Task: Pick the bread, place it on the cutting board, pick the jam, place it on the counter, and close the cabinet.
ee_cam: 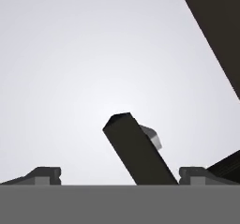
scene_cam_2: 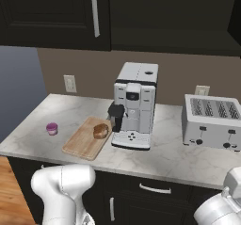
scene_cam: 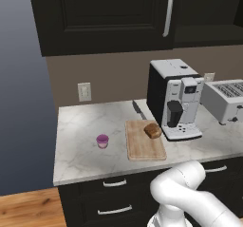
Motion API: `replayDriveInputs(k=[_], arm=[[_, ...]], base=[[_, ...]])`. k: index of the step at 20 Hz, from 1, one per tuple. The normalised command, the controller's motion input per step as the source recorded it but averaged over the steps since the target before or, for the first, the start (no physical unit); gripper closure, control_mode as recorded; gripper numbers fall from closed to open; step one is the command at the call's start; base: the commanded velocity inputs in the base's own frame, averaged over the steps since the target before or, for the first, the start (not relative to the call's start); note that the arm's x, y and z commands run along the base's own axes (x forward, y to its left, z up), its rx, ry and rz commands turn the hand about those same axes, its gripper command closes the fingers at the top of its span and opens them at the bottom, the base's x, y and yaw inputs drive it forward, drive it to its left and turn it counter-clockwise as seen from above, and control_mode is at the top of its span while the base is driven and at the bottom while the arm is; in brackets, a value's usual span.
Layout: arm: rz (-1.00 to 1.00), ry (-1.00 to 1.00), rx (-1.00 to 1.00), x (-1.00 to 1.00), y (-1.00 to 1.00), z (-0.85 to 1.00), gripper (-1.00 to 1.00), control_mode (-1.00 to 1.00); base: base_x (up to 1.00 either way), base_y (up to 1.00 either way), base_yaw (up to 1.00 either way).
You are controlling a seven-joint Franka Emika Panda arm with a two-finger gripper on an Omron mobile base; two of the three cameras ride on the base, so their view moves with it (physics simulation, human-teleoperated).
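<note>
Bread (scene_cam: 153, 130): lies on the cutting board (scene_cam: 142, 147), at the board's 1 o'clock corner in the left base view, just beside the coffee machine (scene_cam: 175, 98)
Jam (scene_cam: 102, 140): stands upright on the bare table (scene_cam: 80, 126), at 9 o'clock from the board and apart from it
Cabinet (scene_cam: 104, 17): up on the wall above the table; the panelled door with the long silver handle (scene_cam: 167, 12) looks flat to the wall, while the bay at its 3 o'clock reads darker and recessed, so that side is probably the part left to shut
Fingers (ee_cam: 47, 174): spread wide and released, nothing clamped
Hand view: a dark slab (ee_cam: 136, 148) rises from 5 o'clock between the two tips and leans toward 11 o'clock, with a small silver piece (ee_cam: 152, 136) on its 3 o'clock side; my guess is a door edge seen end-on
Key relation: the slab's long axis runs away from the hand, close to the right tip; whether it touches that tip, I cannot tell
Step in hand: bread and jam look placed, so closing the cabinet remains
Next move calls for: a sideways push on that slab, not a grasp
</note>
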Motion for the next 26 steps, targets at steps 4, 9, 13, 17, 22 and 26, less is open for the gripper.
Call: replayDriveInputs(k=[4,9,13,17,22,26], arm=[[-0.08,0.00,0.00,0.12,-0.03,0.00,-1.00,-1.00],[-0.08,0.00,0.00,0.16,-0.05,0.00,-1.00,-1.00],[-0.06,0.00,0.00,0.20,-0.16,0.00,-1.00,-1.00],[-0.02,0.00,0.00,0.24,-0.22,0.00,-1.00,-1.00],[0.00,0.00,0.00,0.17,-0.29,0.00,-1.00,-1.00],[0.00,-0.03,0.01,0.09,-0.09,0.00,-1.00,-1.00]], base=[[0.00,0.00,0.00],[0.00,0.00,0.00],[0.00,0.00,0.00],[0.00,0.00,0.00],[0.00,0.00,0.00],[0.00,0.00,0.00]])
